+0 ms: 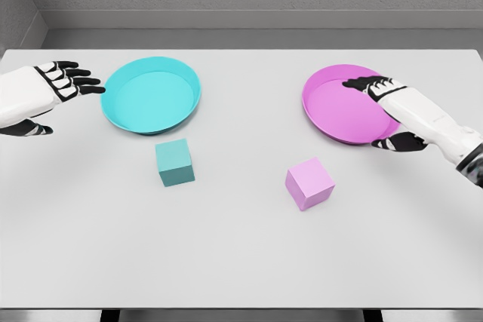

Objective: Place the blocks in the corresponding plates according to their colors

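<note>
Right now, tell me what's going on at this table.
Nothing is held yet. The teal block and pink block both sit on the table, each in front of its matching plate. The left hand hovers open beside the teal plate; the right hand is open over the pink plate.

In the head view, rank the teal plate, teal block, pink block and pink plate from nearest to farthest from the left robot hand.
Measured from the left robot hand:
1. Teal plate, just to its right, fingertips close to the rim.
2. Teal block, below the teal plate, toward the table's front.
3. Pink block, right of centre.
4. Pink plate, far right, under the right robot hand.
</note>
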Available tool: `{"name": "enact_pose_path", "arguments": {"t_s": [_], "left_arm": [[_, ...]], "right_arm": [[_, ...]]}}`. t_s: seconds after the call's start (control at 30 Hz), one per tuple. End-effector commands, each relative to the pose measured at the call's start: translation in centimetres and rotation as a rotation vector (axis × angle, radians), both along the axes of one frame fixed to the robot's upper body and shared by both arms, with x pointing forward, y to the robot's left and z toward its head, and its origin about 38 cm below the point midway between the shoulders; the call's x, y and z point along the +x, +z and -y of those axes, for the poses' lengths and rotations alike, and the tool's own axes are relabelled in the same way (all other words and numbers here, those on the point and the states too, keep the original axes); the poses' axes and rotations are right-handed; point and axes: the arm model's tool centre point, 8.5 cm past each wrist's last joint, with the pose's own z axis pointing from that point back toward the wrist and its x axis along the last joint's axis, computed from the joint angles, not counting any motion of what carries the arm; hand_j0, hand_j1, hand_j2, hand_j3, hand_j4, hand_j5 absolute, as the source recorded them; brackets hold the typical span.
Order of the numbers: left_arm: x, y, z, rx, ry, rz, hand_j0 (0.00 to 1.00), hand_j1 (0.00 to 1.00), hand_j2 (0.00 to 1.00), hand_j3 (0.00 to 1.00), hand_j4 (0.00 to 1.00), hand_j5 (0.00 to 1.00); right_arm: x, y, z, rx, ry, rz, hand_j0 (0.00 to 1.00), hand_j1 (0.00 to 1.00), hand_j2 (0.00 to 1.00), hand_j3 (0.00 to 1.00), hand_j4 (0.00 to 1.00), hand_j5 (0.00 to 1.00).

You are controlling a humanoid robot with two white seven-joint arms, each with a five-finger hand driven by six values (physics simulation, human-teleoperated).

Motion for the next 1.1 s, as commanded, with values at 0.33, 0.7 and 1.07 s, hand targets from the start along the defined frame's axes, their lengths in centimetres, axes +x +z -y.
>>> {"name": "enact_pose_path", "arguments": {"t_s": [0.33, 0.7, 1.07], "left_arm": [[-0.7, -2.2, 3.1, -0.011, -0.077, -0.035, 1.00, 1.00, 1.00, 1.00, 1.00, 1.00], [0.8, -4.0, 11.3, 0.083, -0.280, 0.036, 1.00, 1.00, 1.00, 1.00, 1.00, 1.00], [1.1, -4.7, 13.9, 0.202, -0.367, 0.003, 1.00, 1.00, 1.00, 1.00, 1.00, 1.00]], "right_arm": [[0.3, -1.0, -2.6, -0.105, 0.129, -0.157, 1.00, 1.00, 1.00, 1.00, 1.00, 1.00], [0.3, -1.3, -4.5, -0.247, 0.267, -0.287, 1.00, 1.00, 1.00, 1.00, 1.00, 1.00], [-0.6, -1.8, -5.5, -0.281, 0.385, -0.306, 1.00, 1.00, 1.00, 1.00, 1.00, 1.00]]}}
